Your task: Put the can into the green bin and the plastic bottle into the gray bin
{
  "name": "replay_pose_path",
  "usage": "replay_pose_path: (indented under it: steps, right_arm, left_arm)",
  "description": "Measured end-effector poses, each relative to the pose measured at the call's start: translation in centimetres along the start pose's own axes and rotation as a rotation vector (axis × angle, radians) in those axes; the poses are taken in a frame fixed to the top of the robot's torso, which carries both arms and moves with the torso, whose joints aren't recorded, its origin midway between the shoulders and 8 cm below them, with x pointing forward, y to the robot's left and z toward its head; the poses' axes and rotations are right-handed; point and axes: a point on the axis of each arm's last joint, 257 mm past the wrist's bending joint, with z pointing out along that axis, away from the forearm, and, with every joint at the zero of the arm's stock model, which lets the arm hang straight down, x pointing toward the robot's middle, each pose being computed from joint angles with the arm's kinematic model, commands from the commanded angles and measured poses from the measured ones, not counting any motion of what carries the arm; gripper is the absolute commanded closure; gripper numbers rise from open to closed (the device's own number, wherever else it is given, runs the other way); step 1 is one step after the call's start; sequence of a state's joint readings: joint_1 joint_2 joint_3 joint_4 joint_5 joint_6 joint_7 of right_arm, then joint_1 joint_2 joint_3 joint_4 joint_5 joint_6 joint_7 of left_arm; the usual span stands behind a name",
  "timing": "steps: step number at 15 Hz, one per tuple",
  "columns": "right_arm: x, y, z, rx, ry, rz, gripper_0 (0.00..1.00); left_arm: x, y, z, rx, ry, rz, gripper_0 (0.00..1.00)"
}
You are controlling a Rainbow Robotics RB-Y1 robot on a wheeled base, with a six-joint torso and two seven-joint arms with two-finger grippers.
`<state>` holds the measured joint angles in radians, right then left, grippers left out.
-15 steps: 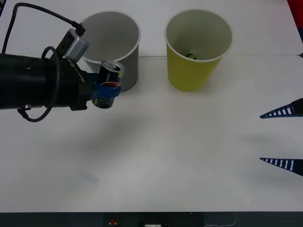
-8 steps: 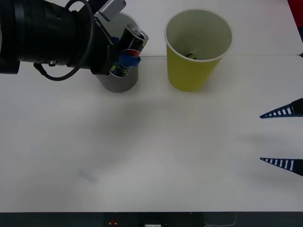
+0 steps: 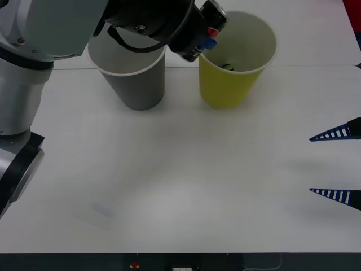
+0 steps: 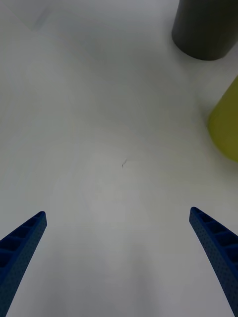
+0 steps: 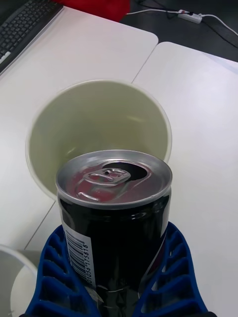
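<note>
While clamped in left end effector [image 5: 116, 292], can [image 5: 115, 218], barcode visible, hangs above green bin [image 5: 94, 124].

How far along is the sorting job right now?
Something already lies in the green bin. In hand: the left pincer holds the can at the green bin's rim, not yet released. Left: drop it. The right pincer waits open.

White table [image 3: 186, 186] under even light, faintly shadowed, a seam [image 3: 316, 65] running across its far part. Beyond it, second white desk [image 5: 74, 44] with rounded corner, black keyboard [image 5: 22, 22] at its edge. Red object [image 5: 99, 7] farther back, white power strip [image 5: 191, 17] with cable on dark floor [image 5: 218, 32].
</note>
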<state>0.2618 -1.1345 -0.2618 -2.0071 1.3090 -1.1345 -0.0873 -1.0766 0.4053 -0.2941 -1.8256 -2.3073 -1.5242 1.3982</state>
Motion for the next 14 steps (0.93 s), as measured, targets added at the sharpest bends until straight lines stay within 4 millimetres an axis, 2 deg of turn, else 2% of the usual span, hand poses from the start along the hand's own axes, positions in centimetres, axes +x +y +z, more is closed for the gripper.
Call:
replay_pose_path:
  steps: [4,9,12,14]
  right_arm:
    - [0.0,0.0,0.0,0.0,0.0,0.0,0.0]
    - [0.0,0.0,0.0,0.0,0.0,0.0,0.0]
    - [0.0,0.0,0.0,0.0,0.0,0.0,0.0]
    - [0.0,0.0,0.0,0.0,0.0,0.0,0.0]
  left_arm:
    - [-3.4,0.3,3.7,-0.015,0.009,-0.012,1.0]
    - [-5.7,1.3,9.0,-0.03,-0.016,-0.067,1.0]
    - [-6.2,2.1,11.6,-0.053,-0.042,-0.091,1.0]
    - [-6.1,2.3,12.6,-0.073,-0.053,-0.079,0.97]
